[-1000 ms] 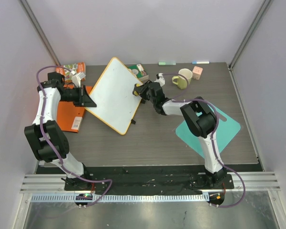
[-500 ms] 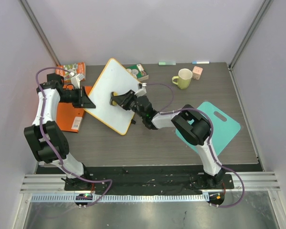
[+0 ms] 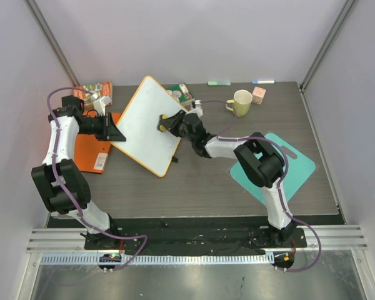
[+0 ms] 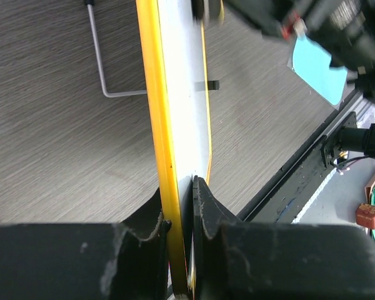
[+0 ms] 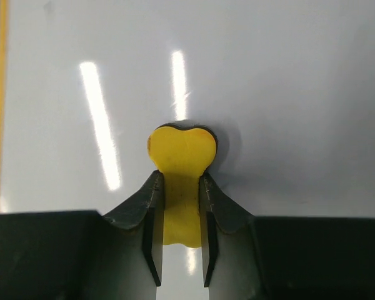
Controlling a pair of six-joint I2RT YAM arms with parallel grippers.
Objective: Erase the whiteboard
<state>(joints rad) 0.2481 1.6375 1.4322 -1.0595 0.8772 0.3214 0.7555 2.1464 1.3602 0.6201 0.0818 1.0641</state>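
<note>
Left gripper (image 4: 181,195) is clamped on the whiteboard (image 3: 147,125): fingers narrow, one on each side of the orange frame at the board's left corner. I read that as a firm pinch on the edge.

Right gripper (image 5: 180,187) has its fingers closed on a yellow eraser (image 5: 181,149). The eraser's rounded head sticks out past the fingertips and presses against the white surface. From the top camera that contact point sits in the board's upper right part, a little right of its middle.

The whiteboard sits in the left-centre of the table (image 3: 206,187), turned corner-on like a diamond. Its left corner overlaps the right edge of the orange folder (image 3: 90,153), and its far corner is near the small boxes (image 3: 184,95) at the back. In the left wrist view I see it edge-on, with a thin metal wire leg (image 4: 100,56) lying on the table beside it.

The surface around the eraser reads plain white, with two glare streaks.

Yellow mug (image 3: 240,102) and pink cube (image 3: 259,94) are at the back right, well apart from the board. The teal cutting board (image 3: 300,165) lies to the right, under the right arm's elbow
</note>
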